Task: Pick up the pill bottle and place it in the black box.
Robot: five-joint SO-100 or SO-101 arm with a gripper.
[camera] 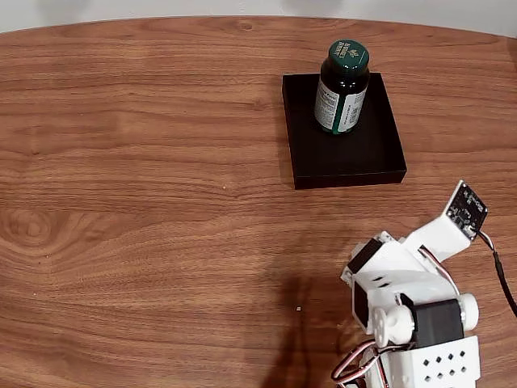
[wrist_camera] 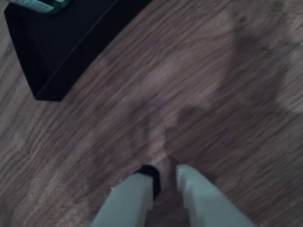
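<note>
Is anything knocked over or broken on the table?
Nothing stands out. The pill bottle stands upright inside the black box, and the gripper holds nothing over the wooden table.

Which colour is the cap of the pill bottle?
Dark green with white print; the pill bottle cap shows best in the fixed view.
</note>
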